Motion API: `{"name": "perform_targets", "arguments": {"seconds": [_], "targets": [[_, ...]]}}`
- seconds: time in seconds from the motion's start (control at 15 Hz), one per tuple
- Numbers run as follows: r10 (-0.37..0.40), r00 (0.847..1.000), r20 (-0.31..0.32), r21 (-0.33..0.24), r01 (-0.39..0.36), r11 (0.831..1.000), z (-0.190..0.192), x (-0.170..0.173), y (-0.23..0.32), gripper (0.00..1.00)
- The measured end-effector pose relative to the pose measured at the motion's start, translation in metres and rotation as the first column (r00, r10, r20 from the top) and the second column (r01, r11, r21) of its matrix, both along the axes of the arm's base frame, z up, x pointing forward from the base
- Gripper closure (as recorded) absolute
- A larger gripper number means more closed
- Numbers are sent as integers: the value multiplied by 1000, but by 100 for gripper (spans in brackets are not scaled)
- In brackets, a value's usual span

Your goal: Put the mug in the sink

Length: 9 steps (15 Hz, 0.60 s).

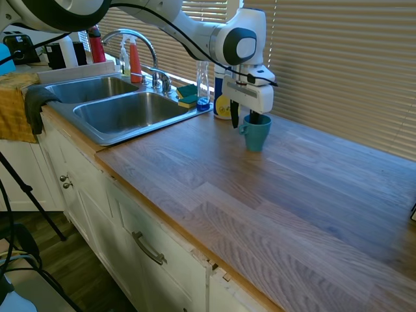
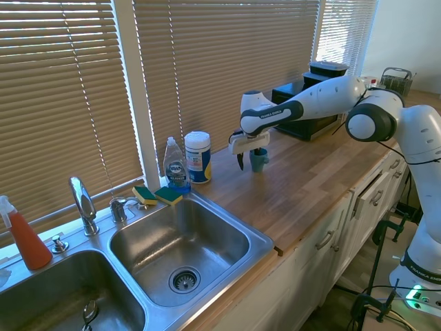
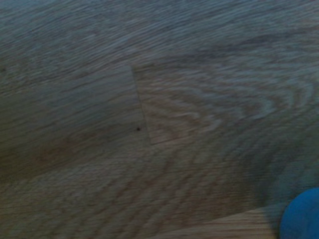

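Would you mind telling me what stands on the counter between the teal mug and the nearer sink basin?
In the first exterior view, between the mug and the sink lies only bare wooden countertop; the wipes canister and dish soap bottle stand further back, by the blinds.

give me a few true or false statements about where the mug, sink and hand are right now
1. The mug stands upright on the wooden counter. True.
2. The mug is already in the sink. False: it stands on the counter, away from the basin.
3. The hand is at the mug, one finger inside it and one outside. True.
4. Two sponges lie at the back rim of the sink. True.
5. The dish soap bottle lies tipped over in the basin. False: it stands upright behind the sink, beside the wipes canister.
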State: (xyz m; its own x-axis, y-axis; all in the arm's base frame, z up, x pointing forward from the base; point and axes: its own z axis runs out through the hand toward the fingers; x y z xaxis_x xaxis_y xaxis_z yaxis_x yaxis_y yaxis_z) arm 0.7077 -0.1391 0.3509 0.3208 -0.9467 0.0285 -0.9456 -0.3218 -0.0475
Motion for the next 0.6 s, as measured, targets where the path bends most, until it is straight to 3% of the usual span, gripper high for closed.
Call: {"name": "perform_targets", "arguments": {"seconds": [0.6], "targets": [[-25,1000,-11,21,25,999,-19,-1,-9,100]]}}
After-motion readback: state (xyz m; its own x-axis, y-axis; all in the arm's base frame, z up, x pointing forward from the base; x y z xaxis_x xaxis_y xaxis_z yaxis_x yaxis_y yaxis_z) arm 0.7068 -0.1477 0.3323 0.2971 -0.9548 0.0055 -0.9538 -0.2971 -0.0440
